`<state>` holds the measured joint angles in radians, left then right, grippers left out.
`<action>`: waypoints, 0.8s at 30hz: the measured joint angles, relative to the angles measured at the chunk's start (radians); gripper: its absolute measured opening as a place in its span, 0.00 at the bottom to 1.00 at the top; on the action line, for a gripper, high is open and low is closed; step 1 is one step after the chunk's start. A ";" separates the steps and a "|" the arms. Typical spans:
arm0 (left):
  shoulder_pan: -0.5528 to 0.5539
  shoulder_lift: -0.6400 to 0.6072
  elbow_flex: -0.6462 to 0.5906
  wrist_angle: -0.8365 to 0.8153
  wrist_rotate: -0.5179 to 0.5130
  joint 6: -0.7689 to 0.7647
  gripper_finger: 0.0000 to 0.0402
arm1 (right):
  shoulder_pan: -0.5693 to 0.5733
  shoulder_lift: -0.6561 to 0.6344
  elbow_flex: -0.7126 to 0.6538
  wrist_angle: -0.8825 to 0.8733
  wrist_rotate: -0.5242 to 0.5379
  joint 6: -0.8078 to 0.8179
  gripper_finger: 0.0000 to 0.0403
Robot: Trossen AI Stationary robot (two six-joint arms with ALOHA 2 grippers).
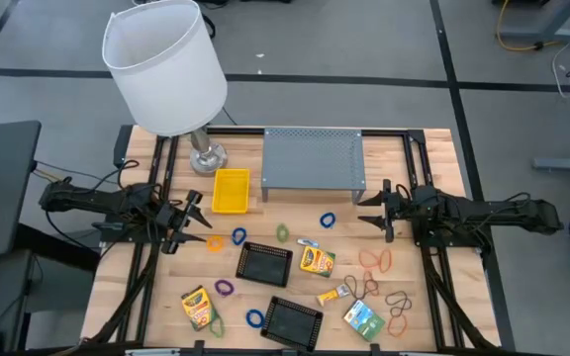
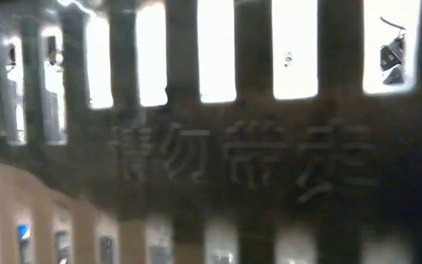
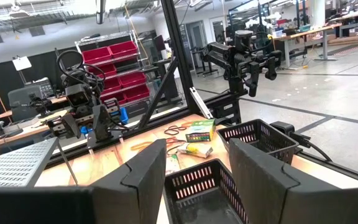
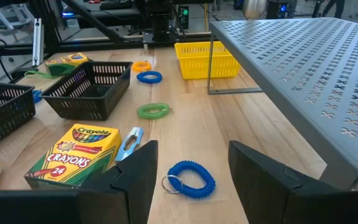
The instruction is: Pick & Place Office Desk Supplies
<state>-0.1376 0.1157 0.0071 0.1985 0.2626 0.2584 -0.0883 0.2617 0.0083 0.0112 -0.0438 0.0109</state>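
I hold the right tool [image 4: 185, 180] open and well above the table [image 1: 433, 198], jaws framing the blue coil band [image 4: 191, 177] for pickup, while the left tool [image 1: 191, 225], also open, waits near the black basket [image 1: 264, 263].

Bright overhead light; low view blurred

Overhead looks straight down; wrist views face inward, sharing black baskets [image 1: 265, 263].
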 joint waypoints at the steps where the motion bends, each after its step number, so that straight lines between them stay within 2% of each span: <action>1: 0.000 0.000 0.000 0.000 0.000 0.000 0.45 | 0.000 0.000 0.000 0.000 0.000 0.000 0.51; 16: 0.000 0.000 0.000 0.001 -0.001 0.000 0.45 | 0.000 0.000 0.000 0.000 0.000 0.000 0.51; 24: 0.000 0.000 0.000 0.042 -0.044 0.000 0.45 | 0.000 0.000 0.000 0.000 0.000 0.000 0.51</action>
<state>-0.1375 0.1158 0.0072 0.2403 0.2186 0.2588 -0.0885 0.2618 0.0084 0.0109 -0.0437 0.0109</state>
